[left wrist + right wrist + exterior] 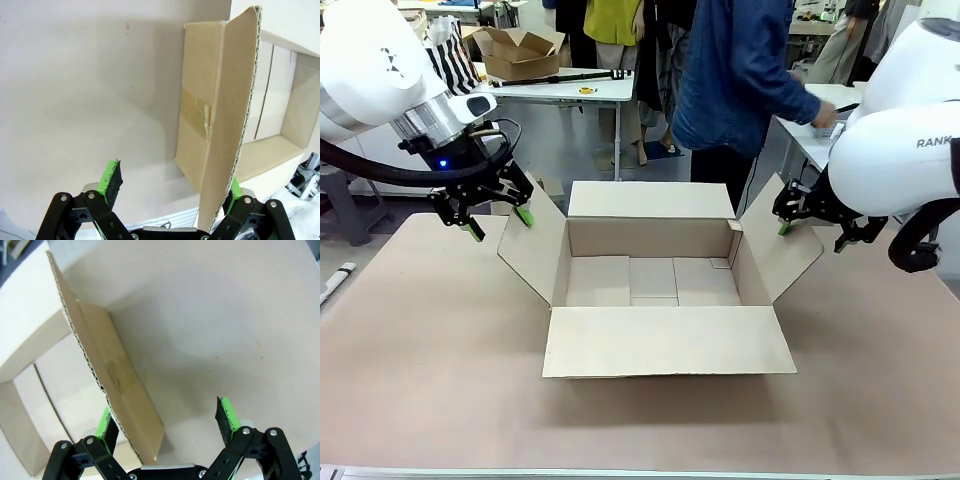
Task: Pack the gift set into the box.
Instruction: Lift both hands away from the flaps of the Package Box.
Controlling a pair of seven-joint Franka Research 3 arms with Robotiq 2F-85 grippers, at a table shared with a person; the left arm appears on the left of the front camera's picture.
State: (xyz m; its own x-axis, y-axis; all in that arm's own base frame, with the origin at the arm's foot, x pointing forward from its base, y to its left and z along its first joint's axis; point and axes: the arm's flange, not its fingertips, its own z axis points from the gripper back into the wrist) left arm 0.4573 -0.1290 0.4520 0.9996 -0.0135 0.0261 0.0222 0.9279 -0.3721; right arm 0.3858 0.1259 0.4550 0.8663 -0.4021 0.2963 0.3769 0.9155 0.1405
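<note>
The box point(650, 285), large and brown, sits open mid-table with nothing inside and all four flaps spread. My left gripper point(500, 222) is open and straddles the raised left flap point(225, 100). One green pad point(112, 180) is well clear of the flap, while the other pad point(235, 192) sits just behind the cardboard. My right gripper point(812, 232) is also open, astride the right flap point(115, 380). That flap's edge runs close to one pad point(105, 422), and the other pad point(225, 417) is apart from it. The gift set is out of view.
A person in a blue jacket point(735, 70) stands beyond the box, reaching toward a side table point(810, 140) at the back right. A smaller cardboard box point(520, 50) rests on a far table. The table is covered in brown point(430, 340).
</note>
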